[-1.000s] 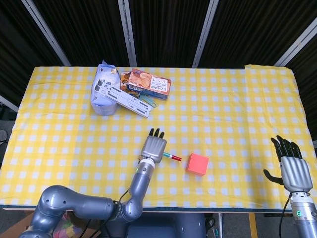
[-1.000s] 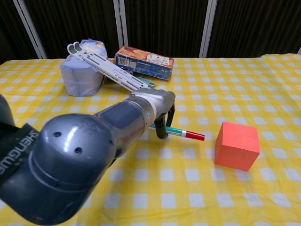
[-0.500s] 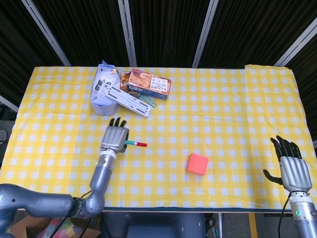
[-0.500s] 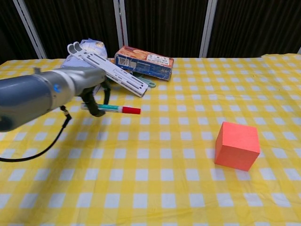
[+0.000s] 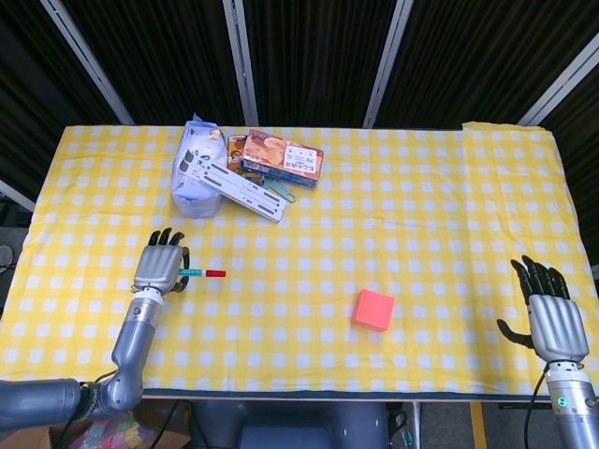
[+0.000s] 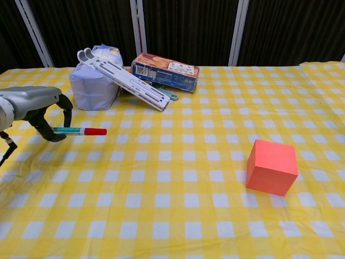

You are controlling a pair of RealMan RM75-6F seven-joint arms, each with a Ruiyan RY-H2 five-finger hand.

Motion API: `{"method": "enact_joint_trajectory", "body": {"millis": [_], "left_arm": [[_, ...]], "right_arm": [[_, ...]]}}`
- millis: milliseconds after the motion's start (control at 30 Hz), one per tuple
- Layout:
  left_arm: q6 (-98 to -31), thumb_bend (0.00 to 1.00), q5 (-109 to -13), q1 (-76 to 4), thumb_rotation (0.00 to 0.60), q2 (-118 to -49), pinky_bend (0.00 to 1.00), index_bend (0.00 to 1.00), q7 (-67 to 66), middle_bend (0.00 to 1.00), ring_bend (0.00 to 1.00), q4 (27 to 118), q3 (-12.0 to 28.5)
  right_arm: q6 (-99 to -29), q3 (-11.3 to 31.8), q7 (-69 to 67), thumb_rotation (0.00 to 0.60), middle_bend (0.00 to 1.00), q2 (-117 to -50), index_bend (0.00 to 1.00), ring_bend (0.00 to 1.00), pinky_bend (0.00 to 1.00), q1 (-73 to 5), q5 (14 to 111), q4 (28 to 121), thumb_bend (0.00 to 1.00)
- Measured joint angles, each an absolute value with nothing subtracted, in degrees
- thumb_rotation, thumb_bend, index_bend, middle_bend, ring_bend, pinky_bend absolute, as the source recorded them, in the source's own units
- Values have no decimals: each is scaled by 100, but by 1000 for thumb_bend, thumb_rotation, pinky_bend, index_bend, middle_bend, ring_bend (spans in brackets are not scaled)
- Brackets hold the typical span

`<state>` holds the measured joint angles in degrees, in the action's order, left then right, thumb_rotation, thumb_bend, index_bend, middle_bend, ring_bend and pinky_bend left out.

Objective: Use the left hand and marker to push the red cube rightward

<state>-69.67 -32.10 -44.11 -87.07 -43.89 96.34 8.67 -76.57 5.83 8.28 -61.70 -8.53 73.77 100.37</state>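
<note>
The red cube point(image 5: 372, 310) point(image 6: 272, 167) sits on the yellow checked cloth, right of centre and near the front. My left hand point(image 5: 161, 267) point(image 6: 39, 107) is far to its left and grips a marker point(image 5: 200, 273) point(image 6: 80, 131) with a teal body and red cap. The cap points right toward the cube, with a wide gap between them. My right hand point(image 5: 550, 313) hovers at the table's front right corner, fingers spread and holding nothing; the chest view does not show it.
At the back left lie a white-blue bag point(image 5: 193, 169) point(image 6: 94, 82), a white perforated bar point(image 5: 239, 185) point(image 6: 126, 80) leaning across it, and an orange printed box point(image 5: 279, 156) point(image 6: 164, 70). The table's front edge point(image 5: 309, 394) runs close below the cube.
My left hand has carried the marker far leftward, away from the cube, from beside it to the table's left side. The cube and my right hand have not moved.
</note>
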Motion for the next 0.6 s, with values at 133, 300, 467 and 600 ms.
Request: {"method": "enact_joint_trajectory", "body": {"millis": [133,300,467,600], "left_arm": [[-6888,286,-3318,-4353,600,-8701,20,337,-4167,20,0,9569,873],[-6856,271,-3566,-4197,600,-8511,19,321,-3844,21,0,9772,869],[-6988,268,-3982,-3944,600,-8239,19,286,-3461,23,0,10078,796],[-7233,247,-4600,-3618,600,-7987,9,164,-3023,15,0,10260,640]], "right_arm": [[-7664,579,801,600,0,-6166,0,0,0,-849,7397,10029,303],[-7663,575,777,600,0,-6161,0,0,0,-847,7411,10017,303],[-7684,575,764,600,0,-6162,0,0,0,-845,7442,10007,303],[-7734,578,760,600,0,-6191,0,0,0,-840,7492,9971,303]]}}
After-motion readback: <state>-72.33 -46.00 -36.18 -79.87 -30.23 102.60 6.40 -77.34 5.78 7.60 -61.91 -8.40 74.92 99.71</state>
